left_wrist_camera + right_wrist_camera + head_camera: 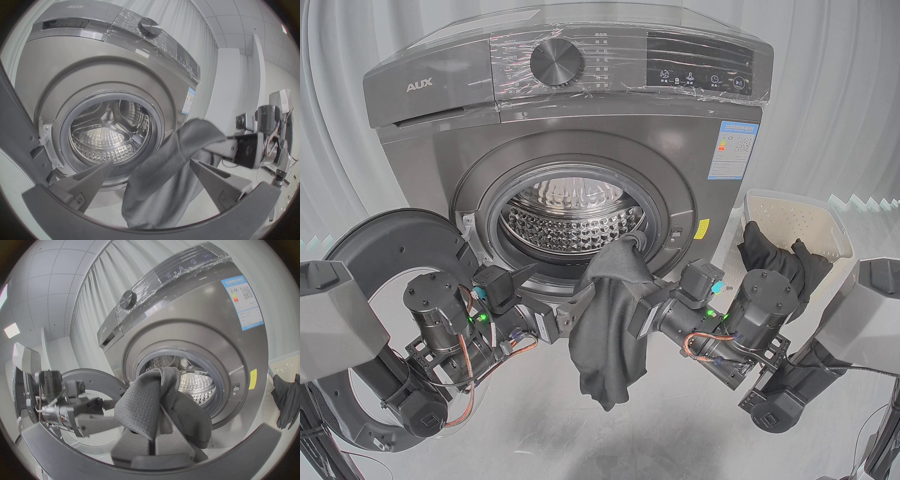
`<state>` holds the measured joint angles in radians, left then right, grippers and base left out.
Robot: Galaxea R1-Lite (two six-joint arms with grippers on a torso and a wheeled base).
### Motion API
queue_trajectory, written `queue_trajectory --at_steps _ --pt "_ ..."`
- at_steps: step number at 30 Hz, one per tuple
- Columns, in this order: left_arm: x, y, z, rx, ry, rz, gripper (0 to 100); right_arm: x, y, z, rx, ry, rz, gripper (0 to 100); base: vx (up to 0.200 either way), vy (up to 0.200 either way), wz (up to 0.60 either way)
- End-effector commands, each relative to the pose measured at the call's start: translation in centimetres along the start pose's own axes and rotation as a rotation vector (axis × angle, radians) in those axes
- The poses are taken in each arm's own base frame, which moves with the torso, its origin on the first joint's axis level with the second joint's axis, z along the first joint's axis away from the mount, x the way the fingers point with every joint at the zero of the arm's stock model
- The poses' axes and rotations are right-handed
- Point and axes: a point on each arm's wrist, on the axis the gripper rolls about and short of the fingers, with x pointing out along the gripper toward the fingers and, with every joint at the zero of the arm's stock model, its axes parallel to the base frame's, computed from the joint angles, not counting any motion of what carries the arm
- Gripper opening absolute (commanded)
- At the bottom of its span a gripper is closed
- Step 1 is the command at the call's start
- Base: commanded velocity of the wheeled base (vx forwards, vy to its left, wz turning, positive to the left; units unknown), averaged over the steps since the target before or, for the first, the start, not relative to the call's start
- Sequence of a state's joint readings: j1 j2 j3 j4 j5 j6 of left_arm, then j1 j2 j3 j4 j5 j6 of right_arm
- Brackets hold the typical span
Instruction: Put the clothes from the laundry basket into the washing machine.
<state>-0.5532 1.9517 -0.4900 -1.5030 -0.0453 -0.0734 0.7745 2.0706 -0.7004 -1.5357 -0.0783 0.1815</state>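
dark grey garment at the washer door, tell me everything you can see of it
The dark grey garment looks like soft knit with a fine perforated texture. The right gripper has its jaws shut on a bunched upper fold, before the open mouth of the washing machine. The rest hangs limp in long folds, clear of the floor.

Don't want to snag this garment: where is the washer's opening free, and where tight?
The drum is bare; the upper and left part of the opening, bordered by the grey seal, is free. Its lower right rim is crowded: the dark garment hangs there from the right gripper, the open left gripper beside it.
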Motion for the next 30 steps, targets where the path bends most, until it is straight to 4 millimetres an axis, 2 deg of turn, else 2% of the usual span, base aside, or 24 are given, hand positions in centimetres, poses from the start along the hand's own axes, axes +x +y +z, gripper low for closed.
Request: queue_trajectory --at_steps 1,17,30 --pt "0.2 0.6 -1.7 -0.001 0.048 0.018 100 -0.5 0.5 2.1 0.005 -0.053 0.015 0 0.0 0.0 0.0" --pt "1.5 1.5 -5.7 -0.009 0.151 0.039 100 -2.0 1.4 4.4 0.013 -0.102 0.043 0 0.0 0.0 0.0" --pt "3.0 2.7 -6.6 -0.01 0.14 0.074 100 -3.4 2.5 4.7 0.02 -0.089 0.081 0 0.0 0.0 0.0"
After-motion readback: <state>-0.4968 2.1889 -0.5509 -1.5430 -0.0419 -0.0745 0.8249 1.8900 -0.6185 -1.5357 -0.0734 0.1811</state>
